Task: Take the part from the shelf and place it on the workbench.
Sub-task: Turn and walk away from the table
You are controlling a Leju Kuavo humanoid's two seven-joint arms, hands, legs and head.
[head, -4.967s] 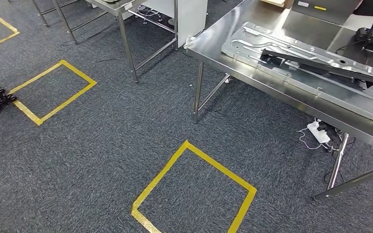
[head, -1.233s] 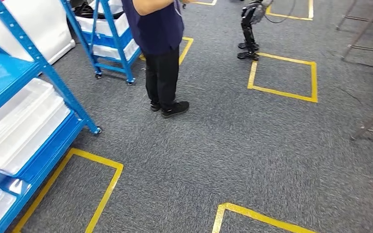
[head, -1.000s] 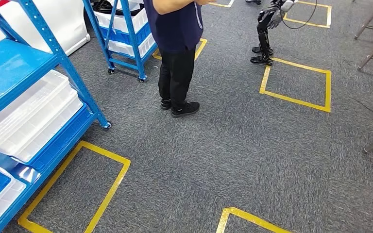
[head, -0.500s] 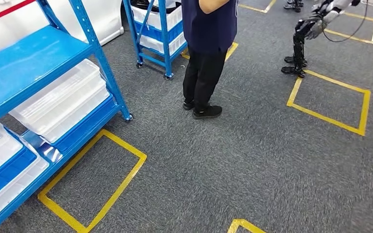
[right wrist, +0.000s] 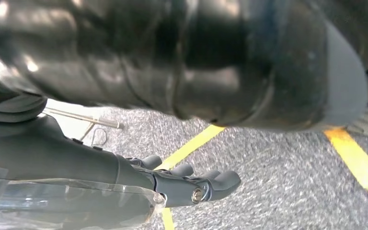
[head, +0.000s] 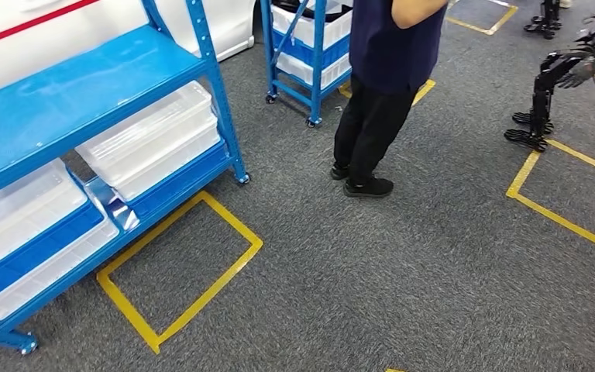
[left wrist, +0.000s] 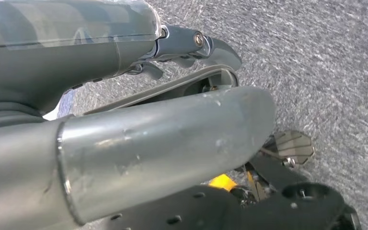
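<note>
Stage: we face the blue shelf (head: 85, 85), judged not yet at reach; nothing taken.
Part: we cannot pick it out; the shelf shows clear plastic bins (head: 151, 132) on its lower tiers, contents hidden.
Left hand (left wrist: 191, 45): hangs over the carpet, fingers loosely curled, holding nothing.
Right hand (right wrist: 191, 184): likewise empty, fingers slightly bent over the yellow floor tape (right wrist: 191, 146).
Risk, person: a person (head: 383, 93) stands just beside the shelf end; our turning or stepping could crowd them.
Risk, stance: stopping outside the yellow floor square (head: 182, 267) may leave the bins beyond reach.
</note>
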